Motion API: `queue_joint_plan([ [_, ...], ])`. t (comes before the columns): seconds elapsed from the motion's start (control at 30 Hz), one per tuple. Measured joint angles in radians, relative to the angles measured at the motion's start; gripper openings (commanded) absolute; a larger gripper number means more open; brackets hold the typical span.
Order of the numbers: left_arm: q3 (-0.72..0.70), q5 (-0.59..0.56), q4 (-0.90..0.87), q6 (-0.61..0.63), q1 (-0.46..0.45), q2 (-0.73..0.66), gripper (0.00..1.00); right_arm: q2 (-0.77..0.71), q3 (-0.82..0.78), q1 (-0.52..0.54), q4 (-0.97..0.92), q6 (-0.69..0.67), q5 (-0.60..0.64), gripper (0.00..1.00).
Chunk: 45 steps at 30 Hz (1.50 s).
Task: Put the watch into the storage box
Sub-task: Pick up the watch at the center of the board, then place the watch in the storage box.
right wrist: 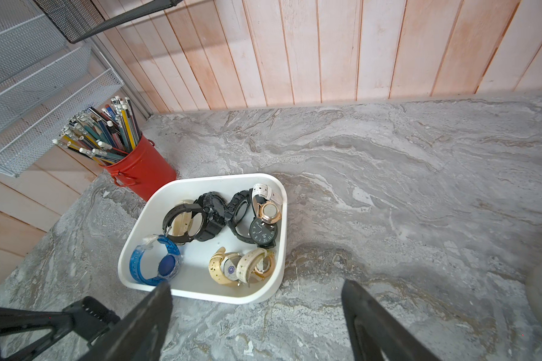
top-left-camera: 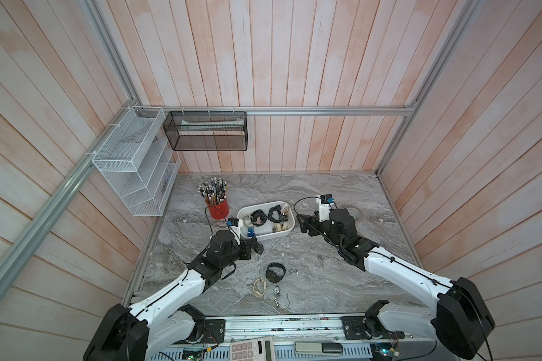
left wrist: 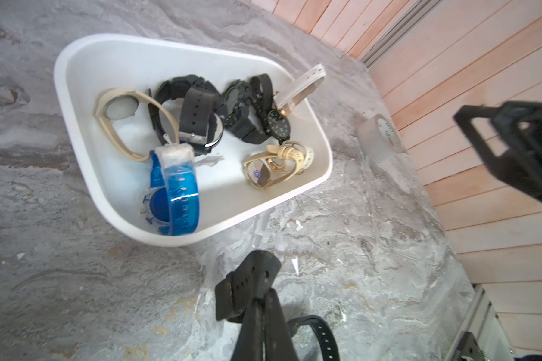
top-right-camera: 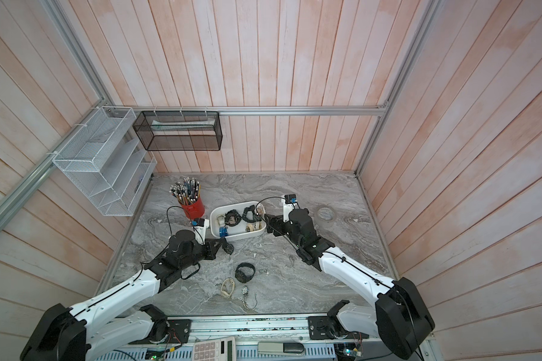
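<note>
A black watch [top-left-camera: 258,248] [left wrist: 248,281] hangs from my left gripper [top-left-camera: 253,247] [left wrist: 265,295], which is shut on its strap. It is held just in front of the near left corner of the storage box [top-left-camera: 273,235], over the marble top. The white storage box [top-right-camera: 244,236] [left wrist: 61,78] [right wrist: 219,178] holds several watches: black, beige and one blue. My right gripper [top-left-camera: 304,223] [right wrist: 256,290] stands open and empty beside the box's right end.
On the table nearer the front lie a black watch [top-left-camera: 276,271], a beige watch [top-left-camera: 259,287] and a small silver watch on a chain [top-left-camera: 276,290]. A red pencil cup [top-left-camera: 218,208] stands left of the box, a tape roll [top-right-camera: 326,214] to the right. Mesh baskets [top-left-camera: 132,162] hang on the left wall.
</note>
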Motion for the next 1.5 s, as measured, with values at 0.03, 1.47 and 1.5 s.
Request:
queue_joint_plan([
  [0.03,0.0,0.004,-0.006,0.0,0.0,-0.011,0.0,0.0,0.0,0.0,0.0,0.0,0.0,0.87],
  [1.47,0.442,-0.005,0.072,0.219,0.017,0.58,0.0,-0.039,-0.027,-0.016,-0.001,-0.004,0.007,0.87],
  [1.5,0.442,-0.005,0.072,0.219,0.017,0.591,0.0,-0.039,-0.027,-0.016,-0.001,-0.004,0.007,0.87],
])
